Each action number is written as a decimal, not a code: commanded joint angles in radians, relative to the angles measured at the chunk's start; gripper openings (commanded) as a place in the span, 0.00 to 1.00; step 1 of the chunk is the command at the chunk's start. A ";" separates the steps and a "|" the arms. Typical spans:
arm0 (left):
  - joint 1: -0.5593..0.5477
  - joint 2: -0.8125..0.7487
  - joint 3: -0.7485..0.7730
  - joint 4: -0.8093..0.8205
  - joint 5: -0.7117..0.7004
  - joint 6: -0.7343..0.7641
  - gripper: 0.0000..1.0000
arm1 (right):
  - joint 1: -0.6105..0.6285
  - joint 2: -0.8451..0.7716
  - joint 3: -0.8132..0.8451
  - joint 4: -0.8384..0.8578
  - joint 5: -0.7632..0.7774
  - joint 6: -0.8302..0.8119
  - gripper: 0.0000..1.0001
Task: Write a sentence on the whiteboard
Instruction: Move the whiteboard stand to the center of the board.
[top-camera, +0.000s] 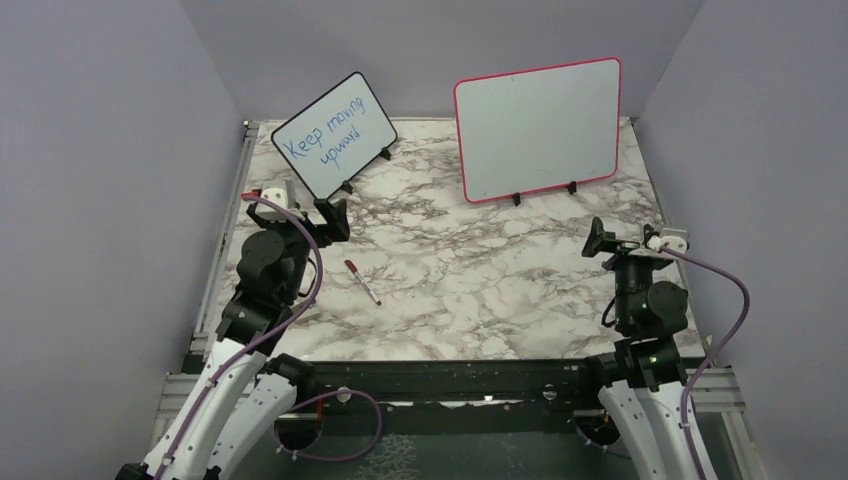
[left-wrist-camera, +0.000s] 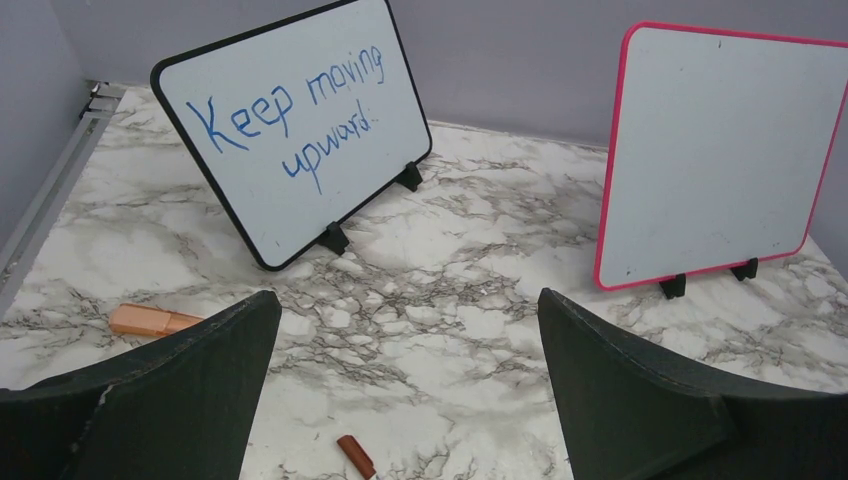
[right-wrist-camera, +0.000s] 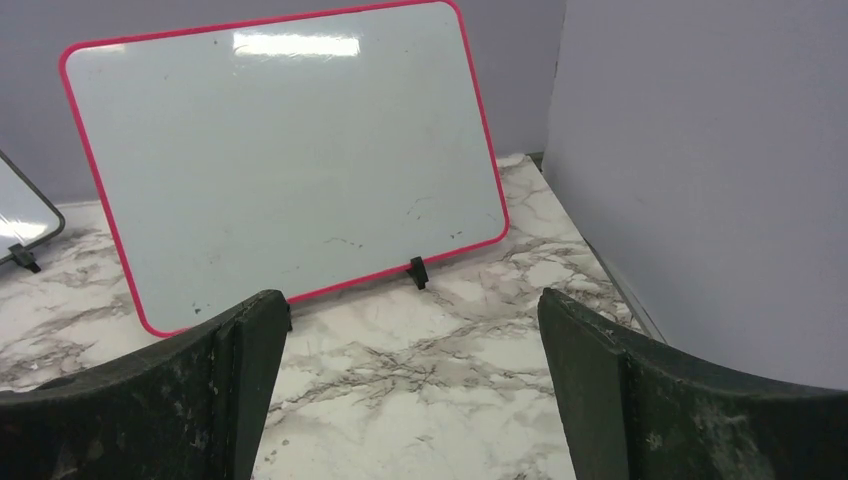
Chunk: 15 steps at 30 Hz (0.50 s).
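The whiteboard (top-camera: 540, 128) with the red-pink frame stands on black feet at the back right. Its face is blank apart from faint smudges, and no brownish-red sentence shows on it. It also shows in the left wrist view (left-wrist-camera: 720, 155) and the right wrist view (right-wrist-camera: 285, 160). A marker (top-camera: 362, 281) with a brownish-red cap lies flat on the marble table (top-camera: 480, 290), just right of my left arm; its cap end shows in the left wrist view (left-wrist-camera: 355, 456). My left gripper (top-camera: 335, 215) (left-wrist-camera: 408, 300) is open and empty above it. My right gripper (top-camera: 598, 238) (right-wrist-camera: 410, 300) is open and empty, facing the whiteboard.
A smaller black-framed board (top-camera: 334, 134) with blue writing "Keep moving upward" stands at the back left (left-wrist-camera: 295, 125). A small orange piece (left-wrist-camera: 150, 320) lies on the table left of my left gripper. Grey walls close in the back and both sides.
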 joint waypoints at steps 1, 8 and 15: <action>-0.006 -0.018 -0.011 0.024 0.010 0.017 0.99 | 0.003 0.013 0.041 -0.004 -0.004 -0.008 1.00; -0.018 -0.028 -0.019 0.029 0.020 0.032 0.99 | 0.003 0.095 0.085 -0.065 -0.013 0.011 1.00; -0.049 -0.041 -0.028 0.029 0.010 0.052 0.99 | 0.003 0.248 0.129 -0.103 -0.117 0.071 1.00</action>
